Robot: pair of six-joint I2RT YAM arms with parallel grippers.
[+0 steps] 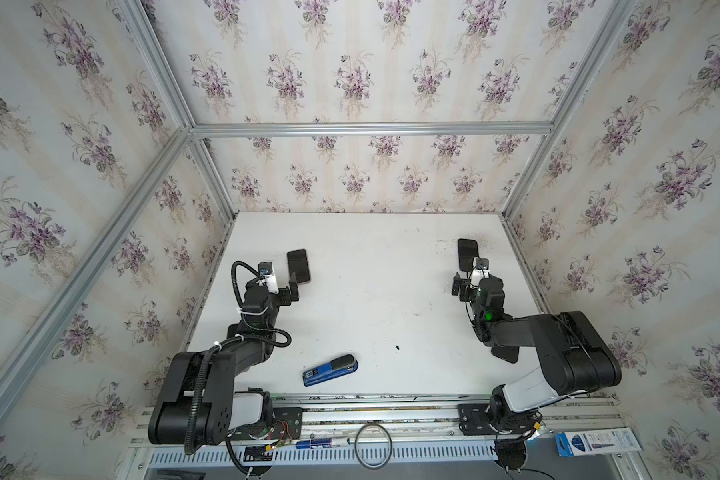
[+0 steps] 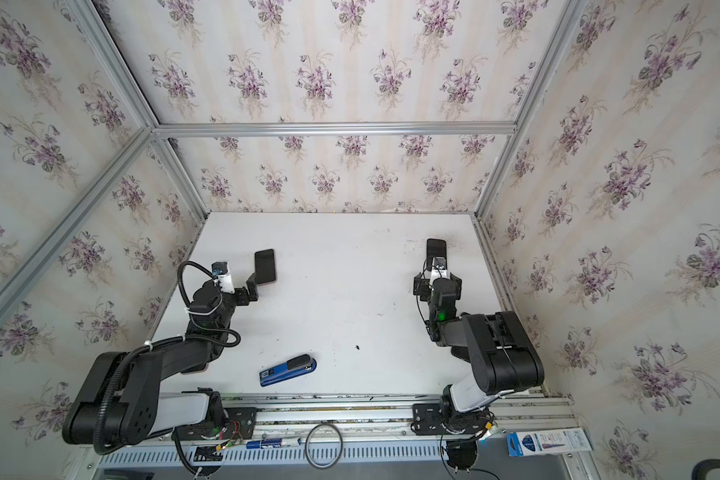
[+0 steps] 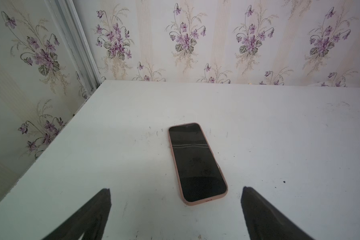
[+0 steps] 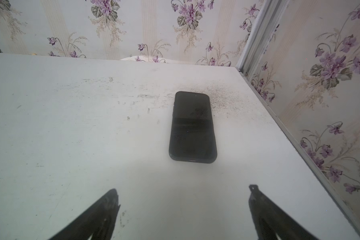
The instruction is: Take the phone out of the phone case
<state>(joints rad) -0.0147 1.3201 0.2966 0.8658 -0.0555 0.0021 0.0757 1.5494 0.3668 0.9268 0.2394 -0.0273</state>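
Two phones lie screen up on the white table (image 1: 391,299), one ahead of each arm and well apart from each other. The phone (image 3: 196,162) on the left sits in a pink phone case (image 3: 195,204), whose rim shows all round the dark screen. The black phone (image 4: 192,126) on the right lies near the right wall, on a patch of dark scuffing. It appears to wear a dark case, though rim and body blend together too closely to be sure.

The left gripper (image 3: 176,189) has its two fingers spread wide and holds nothing. The near end of the pink-cased phone lies just ahead of the gap between them. The right gripper (image 4: 183,188) is likewise spread wide and empty, with the black phone further ahead of its tips and clear of them.

One blue stapler (image 1: 330,370) lies near the front edge of the table, between the two arms. In front of the table, by the rail, are one blue marker (image 1: 321,444), one dark ring (image 1: 373,446) and one blue and white packet (image 1: 597,442).
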